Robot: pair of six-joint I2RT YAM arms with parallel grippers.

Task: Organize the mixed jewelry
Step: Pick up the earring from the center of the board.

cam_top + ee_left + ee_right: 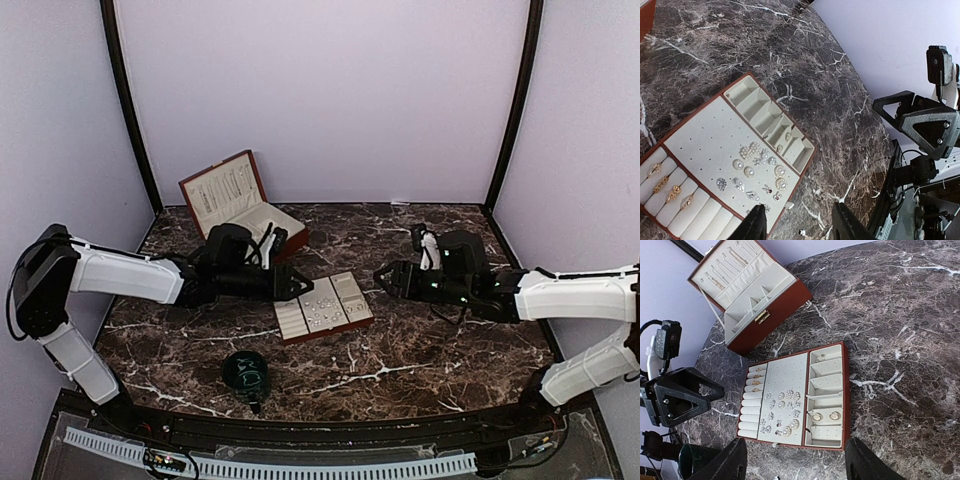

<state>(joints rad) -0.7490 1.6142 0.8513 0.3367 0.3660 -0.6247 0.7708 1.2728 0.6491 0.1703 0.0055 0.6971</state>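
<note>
Black jaws on both arms stand spread and empty; the left pair hangs over the tray's left side, with one tiny silvery stud [801, 232], seemingly the last stray, loose on the dark marble counter [740, 40]. At ten o'clock from it, the mixed jewelry [760, 160] sits sorted in the red-rimmed cream tray [705, 135]: gold rings [672, 192] in rolls, pearl earrings [749, 171] on the pad.

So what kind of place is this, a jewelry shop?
Probably a robot testing booth, not a shop: plain walls box in one marble-look table, the left arm and right arm reach over it, and a jewelry tray lies between them.
</note>
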